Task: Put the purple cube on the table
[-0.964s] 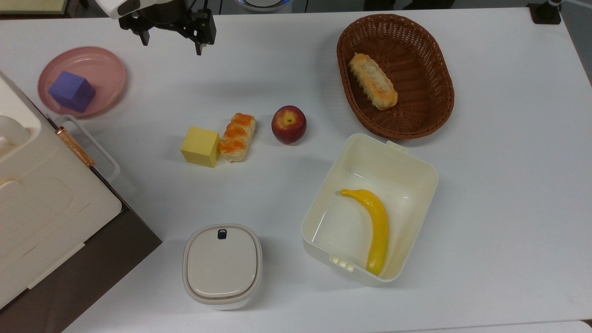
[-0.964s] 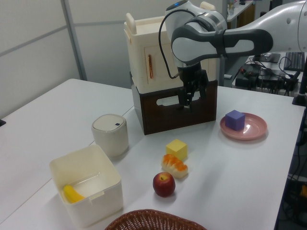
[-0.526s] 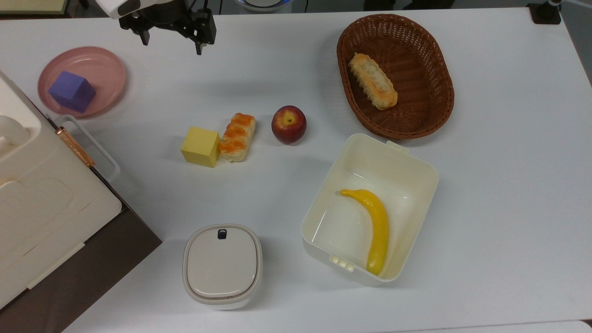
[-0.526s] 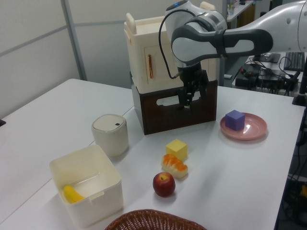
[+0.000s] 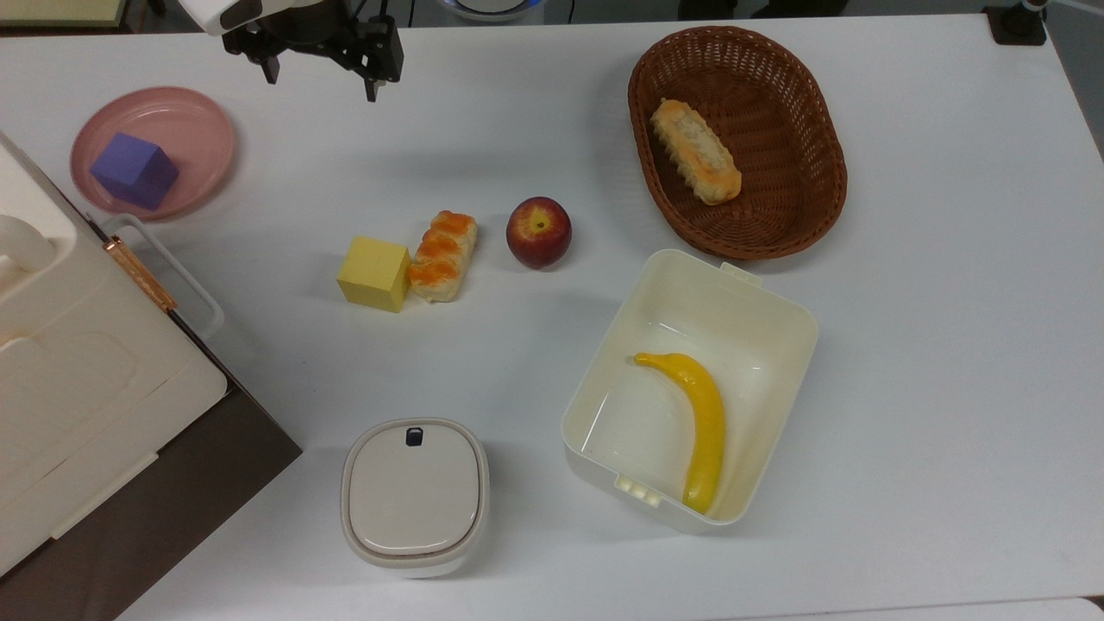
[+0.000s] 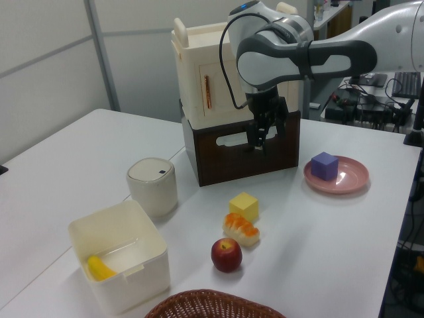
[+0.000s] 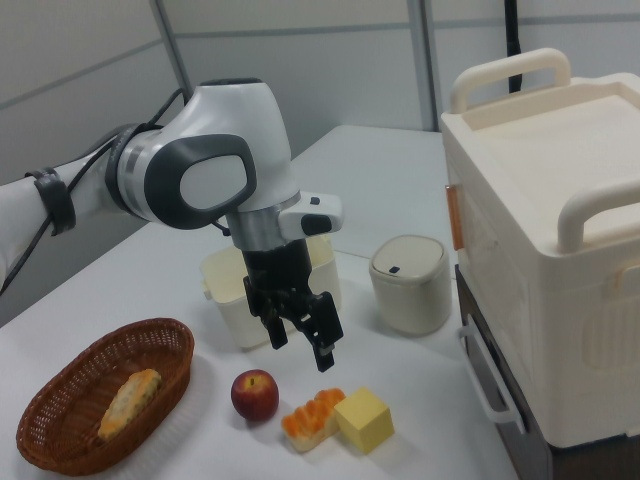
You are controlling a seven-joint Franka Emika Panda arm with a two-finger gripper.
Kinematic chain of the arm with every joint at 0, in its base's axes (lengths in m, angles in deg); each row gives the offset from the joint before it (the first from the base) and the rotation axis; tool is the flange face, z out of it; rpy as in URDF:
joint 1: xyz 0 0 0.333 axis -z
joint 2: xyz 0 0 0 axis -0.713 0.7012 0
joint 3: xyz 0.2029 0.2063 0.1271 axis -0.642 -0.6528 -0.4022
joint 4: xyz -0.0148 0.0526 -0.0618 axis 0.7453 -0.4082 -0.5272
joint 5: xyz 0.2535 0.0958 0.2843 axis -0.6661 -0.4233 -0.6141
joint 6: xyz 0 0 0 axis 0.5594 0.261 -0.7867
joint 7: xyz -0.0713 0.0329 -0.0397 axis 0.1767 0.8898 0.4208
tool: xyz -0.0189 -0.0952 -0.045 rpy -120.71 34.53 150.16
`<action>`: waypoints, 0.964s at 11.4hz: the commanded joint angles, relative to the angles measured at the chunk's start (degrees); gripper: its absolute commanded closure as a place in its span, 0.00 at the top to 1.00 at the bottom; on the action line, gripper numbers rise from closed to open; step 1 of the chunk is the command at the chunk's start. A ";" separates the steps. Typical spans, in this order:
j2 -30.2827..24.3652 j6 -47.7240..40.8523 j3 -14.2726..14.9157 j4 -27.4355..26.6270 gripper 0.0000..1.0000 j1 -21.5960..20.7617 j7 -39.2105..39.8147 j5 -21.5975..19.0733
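purple cube [image 5: 134, 169] sits on the pink plate [image 5: 200, 121] at the top view's left, not yet on the table [image 5: 949, 345], while the gripper [image 5: 319, 82] hangs empty, fingers spread, well apart, seemingly readying for the grab

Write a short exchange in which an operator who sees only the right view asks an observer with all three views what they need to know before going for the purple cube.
Operator: Where is the purple cube?
Observer: It sits on a pink plate near the top view's left edge, beside the big cream case.
Operator: My gripper hangs open above the table. Is it over the cube?
Observer: No. In the top view the gripper is to the plate's right, clear of the plate and apart from the cube.
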 commanded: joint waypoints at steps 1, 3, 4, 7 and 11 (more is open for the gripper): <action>-0.60 -1.40 0.50 -0.59 1.00 -0.71 0.32 1.03; -0.60 -1.40 0.50 -0.59 1.00 -0.80 0.23 1.03; -0.60 -1.40 0.50 -0.59 1.00 -0.80 0.23 1.03; -0.69 -1.58 0.50 -1.20 1.00 -0.88 0.23 1.03; -0.69 -1.58 0.50 -1.20 1.00 -0.80 0.23 1.03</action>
